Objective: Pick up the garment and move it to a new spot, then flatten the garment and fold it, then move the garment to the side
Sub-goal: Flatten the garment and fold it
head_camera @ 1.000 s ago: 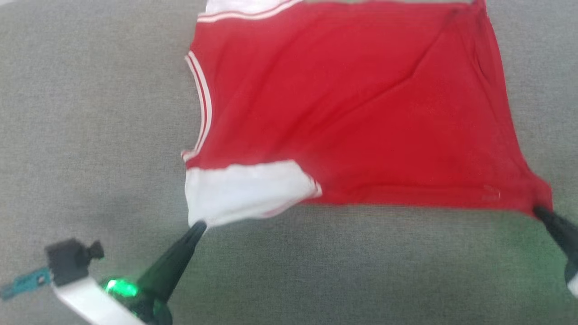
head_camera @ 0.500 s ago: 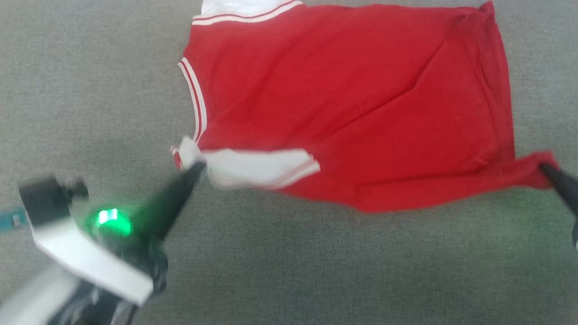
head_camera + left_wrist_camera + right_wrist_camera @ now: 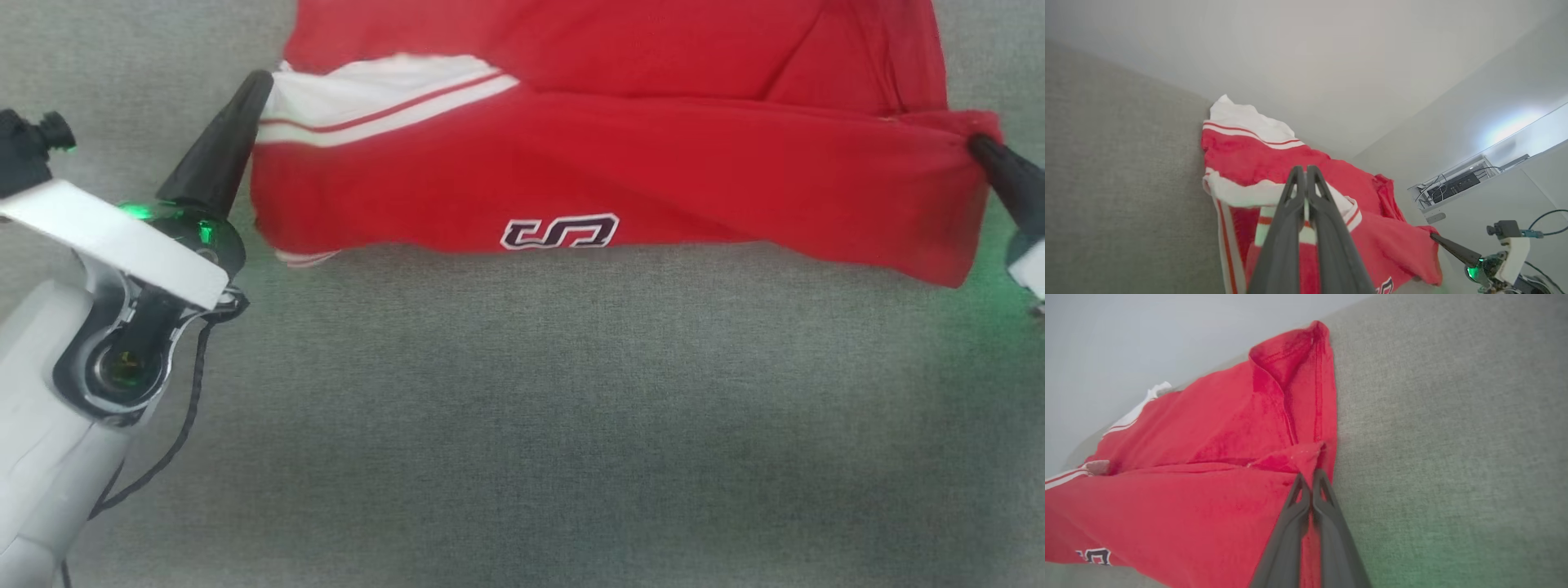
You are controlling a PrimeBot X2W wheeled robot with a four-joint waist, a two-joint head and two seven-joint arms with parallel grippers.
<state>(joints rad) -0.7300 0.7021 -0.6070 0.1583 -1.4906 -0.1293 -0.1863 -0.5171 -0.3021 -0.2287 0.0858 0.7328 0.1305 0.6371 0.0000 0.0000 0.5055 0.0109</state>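
We see the red soft-fabric basketball jersey [image 3: 653,163] lying on the grey fabric-covered surface [image 3: 522,408], at the top of the head view, with its near half doubled over the far half. A second ago it lay spread in one layer, our claws pinching the two near corners low in that view; half a second ago the near edge was lifting. Now the left claw [image 3: 258,80], tips together, is clamped on the white shoulder part with red stripe [image 3: 375,102] at the left corner. The right claw [image 3: 974,143], tips together too, is clamped on the red right corner. Both sit higher in the view than before, with the held edge stretched between them over the lower layer. The turned-over face shows black white-outlined numerals [image 3: 559,232] at the fold nearest us, hidden earlier. More of the pale left forearm [image 3: 49,392] has come into view
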